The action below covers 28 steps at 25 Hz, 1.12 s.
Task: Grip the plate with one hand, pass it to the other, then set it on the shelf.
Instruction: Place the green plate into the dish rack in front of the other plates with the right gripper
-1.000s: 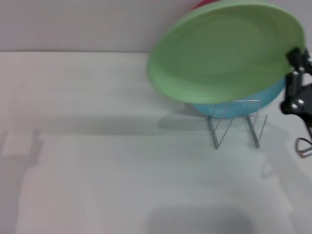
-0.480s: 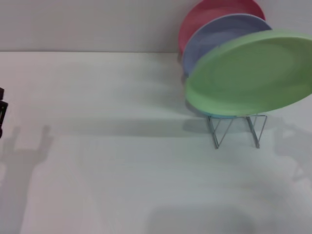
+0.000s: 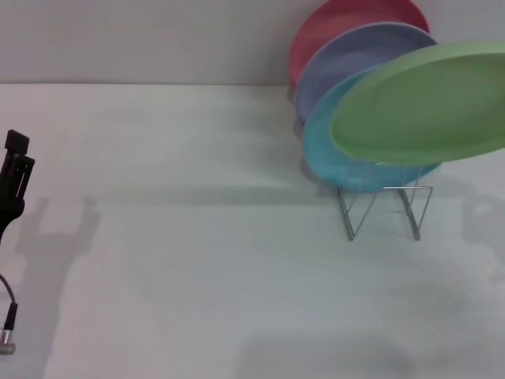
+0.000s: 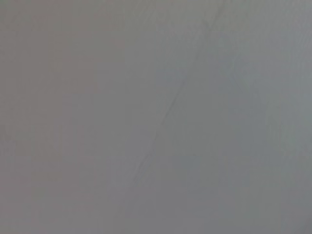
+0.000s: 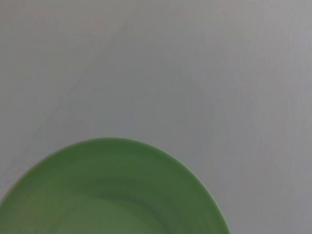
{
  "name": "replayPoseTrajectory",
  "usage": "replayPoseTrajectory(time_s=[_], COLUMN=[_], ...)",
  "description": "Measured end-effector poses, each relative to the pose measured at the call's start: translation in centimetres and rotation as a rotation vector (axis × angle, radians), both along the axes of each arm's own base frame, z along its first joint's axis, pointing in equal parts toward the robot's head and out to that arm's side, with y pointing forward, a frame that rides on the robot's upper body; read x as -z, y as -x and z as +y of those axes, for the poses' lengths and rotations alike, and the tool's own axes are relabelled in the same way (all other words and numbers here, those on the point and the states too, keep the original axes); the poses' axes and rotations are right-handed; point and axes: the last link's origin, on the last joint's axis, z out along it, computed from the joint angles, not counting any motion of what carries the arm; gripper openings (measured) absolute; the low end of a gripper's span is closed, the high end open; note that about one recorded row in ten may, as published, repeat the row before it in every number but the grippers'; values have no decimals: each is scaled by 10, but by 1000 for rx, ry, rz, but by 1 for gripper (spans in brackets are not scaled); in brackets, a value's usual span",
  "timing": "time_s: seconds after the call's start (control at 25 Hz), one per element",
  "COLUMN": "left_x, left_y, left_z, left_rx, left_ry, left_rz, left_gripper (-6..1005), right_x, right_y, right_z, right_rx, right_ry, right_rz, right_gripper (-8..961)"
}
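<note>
The light green plate (image 3: 422, 103) hangs tilted in the air at the right, above the wire shelf (image 3: 383, 212), and its right rim runs off the head view. It also fills the lower part of the right wrist view, as the plate (image 5: 107, 195) seen close up. My right gripper is outside the head view, past that rim; the plate stays aloft on its side. My left gripper (image 3: 16, 170) shows as a black shape at the far left edge, well away from the plate. The left wrist view holds only bare grey surface.
Three plates stand in the shelf behind the green one: turquoise (image 3: 323, 150), lavender (image 3: 347, 59) and red (image 3: 316, 31). The white table (image 3: 197, 260) spreads out in front, with a wall behind it. A cable (image 3: 9, 316) hangs at the lower left.
The green plate has moved right and slightly up, uncovering the turquoise plate. The left gripper has come further into view at the left edge, and the right gripper has left the head view.
</note>
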Motion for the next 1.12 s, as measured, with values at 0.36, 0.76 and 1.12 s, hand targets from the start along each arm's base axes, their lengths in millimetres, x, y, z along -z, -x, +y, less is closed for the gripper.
replayPoseTrajectory(time_s=[0.36,0.76,1.12], left_x=[4,6,6], left_y=[-7,-10,-12], left_z=[4,6,7], left_rx=[12,16,26], left_ry=[12,17,20], left_rz=[-22,-35,-37], left_gripper=[847,848,848], right_x=[-2,4,8], right_y=[-6,-15,-19], right_z=[5,1,-1], right_rx=[29,79,107], right_ry=[17,57,75], right_rz=[-81,-95,-93], right_gripper=[19,18,18])
